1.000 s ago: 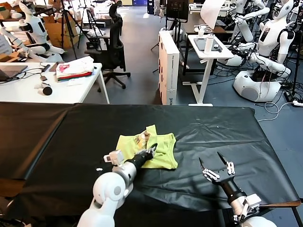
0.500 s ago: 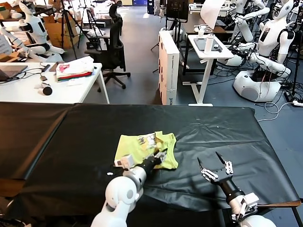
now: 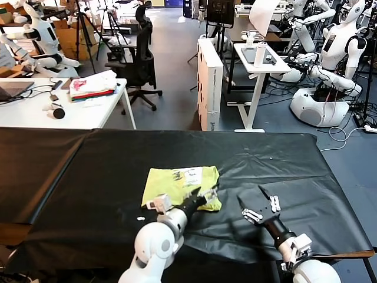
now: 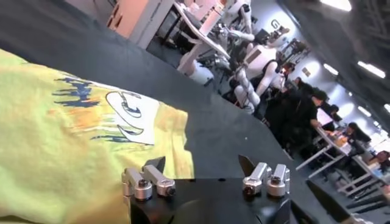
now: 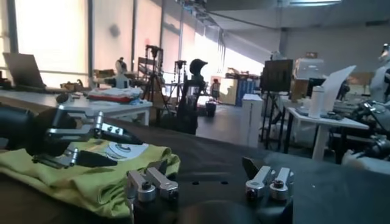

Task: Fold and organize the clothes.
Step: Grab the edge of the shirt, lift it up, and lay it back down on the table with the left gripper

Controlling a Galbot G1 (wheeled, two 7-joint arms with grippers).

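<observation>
We found the T-shirt [image 3: 179, 186] lying folded into a compact yellow rectangle a little below the middle of the head view, on the black table [image 3: 88, 171], its white printed patch [image 3: 189, 173] facing up near the far edge. The left gripper [image 3: 205, 195] sat at the shirt's near right corner with its jaws spread wide and nothing between them. The right gripper [image 3: 259, 203] hovered lower right of the shirt, well apart from it, equally wide and empty.

We judged the fabric thin, light and limp: it would sag and slide over itself if lifted by one point, so we thought any grip should pinch through all layers at a folded edge or corner, or two corners at once.

We could not count the layers, nor see the neck or sleeves, which were tucked inside. The left arm covered part of the near edge, so whether that gripper's tips touched the cloth was unclear.
</observation>
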